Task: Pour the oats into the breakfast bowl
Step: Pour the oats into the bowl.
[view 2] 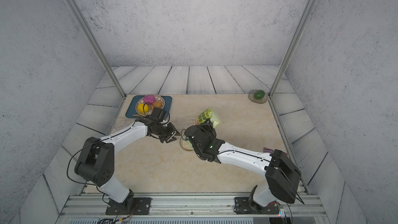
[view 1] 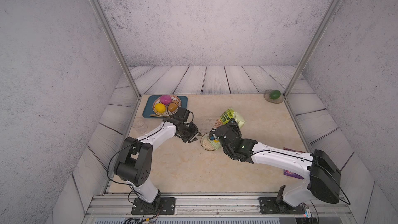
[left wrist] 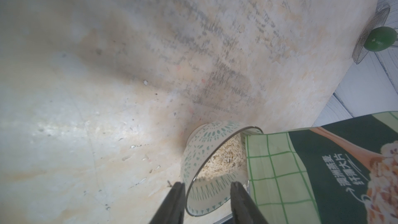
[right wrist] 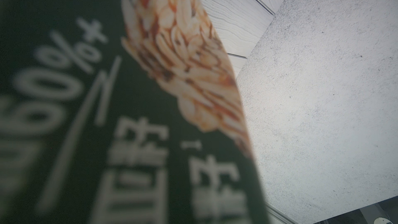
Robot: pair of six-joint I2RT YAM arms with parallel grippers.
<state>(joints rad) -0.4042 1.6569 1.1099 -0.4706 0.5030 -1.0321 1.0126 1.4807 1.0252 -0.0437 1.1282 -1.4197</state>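
Left wrist: beige flaky oats (left wrist: 224, 160) in bowl (left wrist: 191, 160).

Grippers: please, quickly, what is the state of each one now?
Left gripper: open, empty, next to the small round white patterned bowl.
Right gripper: closed on the tall lime-green oat pouch.

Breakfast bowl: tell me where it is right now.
In a top view the breakfast bowl stands near the middle of the table, just beside the left gripper and under the mouth of the tilted oat pouch.
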